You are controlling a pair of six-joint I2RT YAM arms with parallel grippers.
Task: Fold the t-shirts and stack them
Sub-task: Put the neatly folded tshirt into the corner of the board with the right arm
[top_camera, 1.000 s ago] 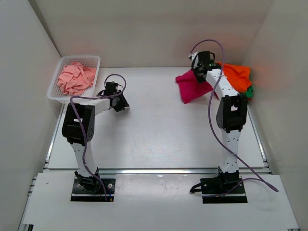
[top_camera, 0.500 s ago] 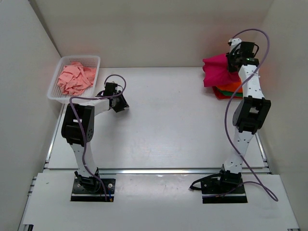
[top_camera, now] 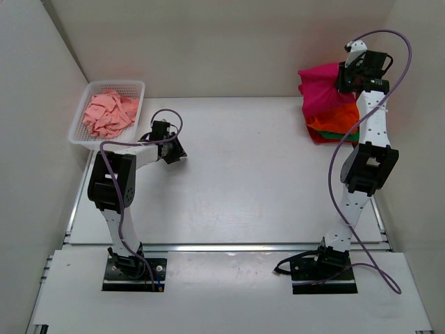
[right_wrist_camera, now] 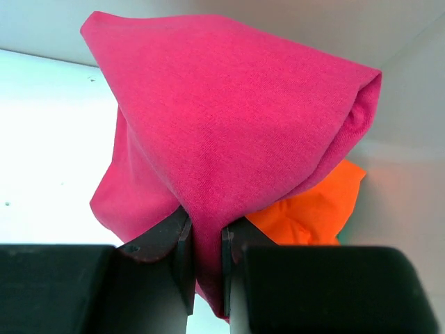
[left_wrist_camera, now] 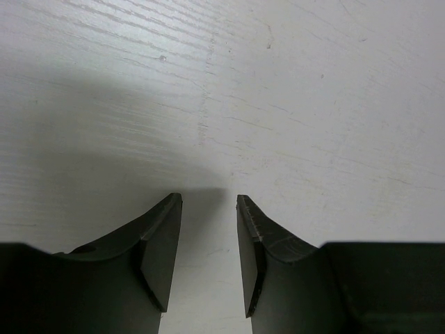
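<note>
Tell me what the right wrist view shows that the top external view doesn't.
Only the right wrist view: the right jaws pinched shut on a fold of the magenta shirt. Only the top external view: the white basket holding the pale pink shirt, the left arm, and red cloth at the bottom of the stack. Both: the magenta shirt held above the orange shirt in the far right corner.

White tabletop (top_camera: 236, 188) inside plain white walls (top_camera: 208, 42), metal rail (top_camera: 229, 247) along its near edge, perhaps aluminium.
</note>
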